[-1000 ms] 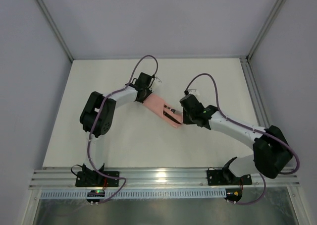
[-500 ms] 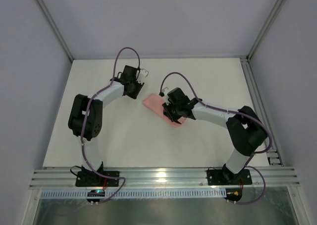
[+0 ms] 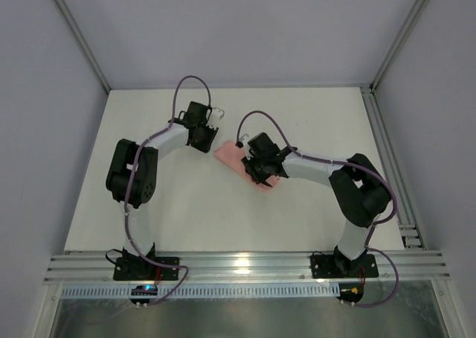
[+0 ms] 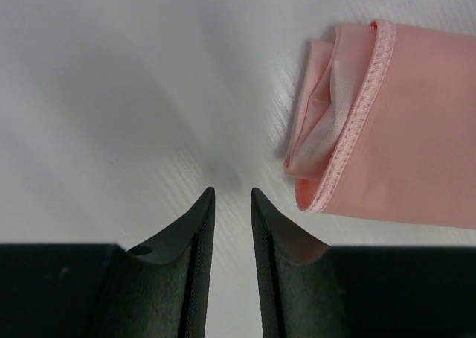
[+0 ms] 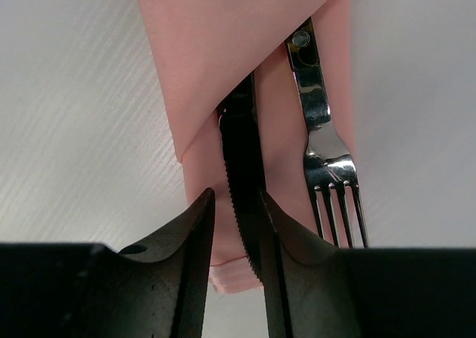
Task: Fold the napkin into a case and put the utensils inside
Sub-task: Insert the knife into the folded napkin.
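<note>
1. Up top, the pink case [image 3: 229,152] lies slantwise on the white tabletop [image 3: 312,211], about mid-table, between the two arms.
2. The left gripper [image 3: 204,135] sits just off the case's far-left end, close to it but not on it.
3. From the left wrist, its fingers [image 4: 186,241] stand a narrow slit apart with nothing between them, only bare tabletop below. This one is released and holding nothing.
4. In that same view, the case's folded end shows up and to the right of the fingertips. It has a stitched hem on top and paler layers tucked under it, and it is clear of both fingers.
5. Over to the right gripper [image 3: 258,167], which is down over the near-right half of the case.
6. The right wrist view shows the case's diagonal pocket edge running across the cloth, with both utensils poking out from under it.
7. The black knife [image 5: 239,144] has its serrated blade running straight into the gap between the right gripper's fingers [image 5: 193,234].
8. That gap is only about as wide as the blade. I cannot tell whether the blade is pinched or just lying beneath the fingers.
9. The fork [image 5: 327,144] lies just right of the knife, silvery tines toward the camera and its upper end slipped under the pocket edge. It is outside the fingers.
</note>
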Tool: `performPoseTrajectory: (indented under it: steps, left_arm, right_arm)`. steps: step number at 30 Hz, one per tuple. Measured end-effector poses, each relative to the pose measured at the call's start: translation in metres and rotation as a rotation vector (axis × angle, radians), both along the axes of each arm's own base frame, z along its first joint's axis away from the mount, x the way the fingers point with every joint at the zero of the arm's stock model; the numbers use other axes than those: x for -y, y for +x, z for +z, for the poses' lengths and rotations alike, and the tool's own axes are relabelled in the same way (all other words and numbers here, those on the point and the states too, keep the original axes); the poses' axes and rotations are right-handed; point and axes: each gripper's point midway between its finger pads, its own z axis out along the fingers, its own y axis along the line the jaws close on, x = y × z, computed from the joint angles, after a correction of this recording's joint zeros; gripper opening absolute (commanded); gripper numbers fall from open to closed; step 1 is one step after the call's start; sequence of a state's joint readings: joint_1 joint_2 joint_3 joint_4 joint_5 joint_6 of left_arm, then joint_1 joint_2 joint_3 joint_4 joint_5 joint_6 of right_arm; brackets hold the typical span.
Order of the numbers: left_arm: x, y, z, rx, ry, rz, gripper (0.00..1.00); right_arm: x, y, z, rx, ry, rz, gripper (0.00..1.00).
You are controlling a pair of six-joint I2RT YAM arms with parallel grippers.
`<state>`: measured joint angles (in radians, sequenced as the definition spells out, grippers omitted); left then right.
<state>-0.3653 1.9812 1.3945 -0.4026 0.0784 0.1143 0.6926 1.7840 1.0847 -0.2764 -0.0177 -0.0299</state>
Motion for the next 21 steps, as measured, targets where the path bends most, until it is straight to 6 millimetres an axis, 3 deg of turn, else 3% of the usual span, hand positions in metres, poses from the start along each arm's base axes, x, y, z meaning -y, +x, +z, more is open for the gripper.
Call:
performPoseTrajectory:
  steps: [17, 21]
  left_arm:
    - [0.005, -0.005, -0.011, -0.037, -0.002, -0.013, 0.24]
    - [0.005, -0.005, -0.011, -0.039, -0.002, -0.014, 0.24]
  right_arm:
    - [0.002, 0.015, 0.004, 0.026, -0.067, 0.001, 0.34]
    - [0.001, 0.014, -0.003, 0.010, -0.076, 0.014, 0.36]
